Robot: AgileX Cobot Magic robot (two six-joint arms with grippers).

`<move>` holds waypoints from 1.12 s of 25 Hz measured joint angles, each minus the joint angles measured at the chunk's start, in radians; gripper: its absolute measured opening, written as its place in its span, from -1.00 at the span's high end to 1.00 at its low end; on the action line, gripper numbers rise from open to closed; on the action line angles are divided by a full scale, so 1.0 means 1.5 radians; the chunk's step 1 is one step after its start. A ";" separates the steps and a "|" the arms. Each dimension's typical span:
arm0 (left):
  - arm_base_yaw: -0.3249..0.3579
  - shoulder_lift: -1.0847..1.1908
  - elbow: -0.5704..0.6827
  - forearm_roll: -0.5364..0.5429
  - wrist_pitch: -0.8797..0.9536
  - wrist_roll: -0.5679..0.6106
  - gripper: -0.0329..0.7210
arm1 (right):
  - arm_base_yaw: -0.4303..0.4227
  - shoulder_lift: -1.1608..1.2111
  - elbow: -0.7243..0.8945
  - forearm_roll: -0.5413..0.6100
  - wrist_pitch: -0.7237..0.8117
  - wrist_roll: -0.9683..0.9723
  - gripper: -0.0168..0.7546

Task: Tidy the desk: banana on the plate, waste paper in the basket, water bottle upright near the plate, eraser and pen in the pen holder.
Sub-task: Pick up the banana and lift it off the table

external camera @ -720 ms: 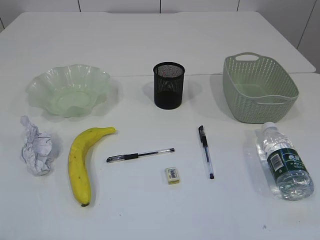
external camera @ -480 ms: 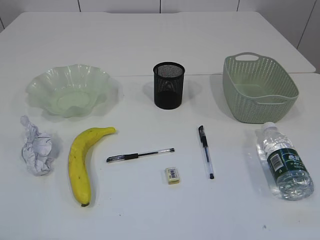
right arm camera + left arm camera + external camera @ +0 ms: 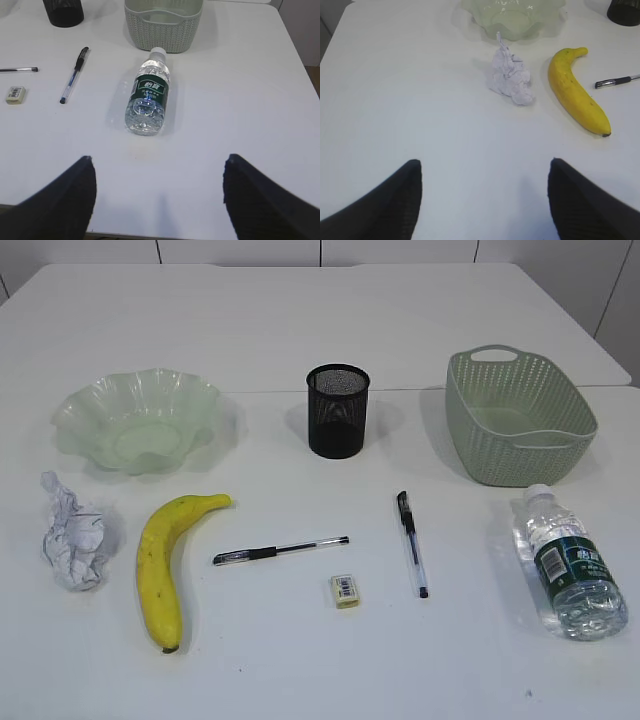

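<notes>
Fingers (image 3: 385,200) spread, banana (image 3: 165,565) untouched

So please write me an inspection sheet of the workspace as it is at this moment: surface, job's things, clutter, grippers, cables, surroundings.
Surface: white table, no spills seen.
Job's things: banana lying beside the waste paper; plate and basket hold nothing; water bottle on its side, cap toward the basket; two pens and the eraser flat on the table; pen holder upright.
Clutter: nothing seen.
Grippers: left gripper and right gripper have jaws apart over bare table, holding nothing.
Cables: nothing seen.
Surroundings: white wall panels behind the table.
</notes>
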 joint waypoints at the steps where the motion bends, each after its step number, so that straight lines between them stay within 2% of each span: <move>1: 0.001 0.000 0.000 0.000 0.000 0.000 -0.55 | 0.000 0.000 0.000 0.000 0.000 0.000 -0.57; 28: 0.001 0.000 0.000 -0.007 0.000 0.000 -0.55 | 0.000 0.000 0.000 0.001 0.000 -0.001 -0.57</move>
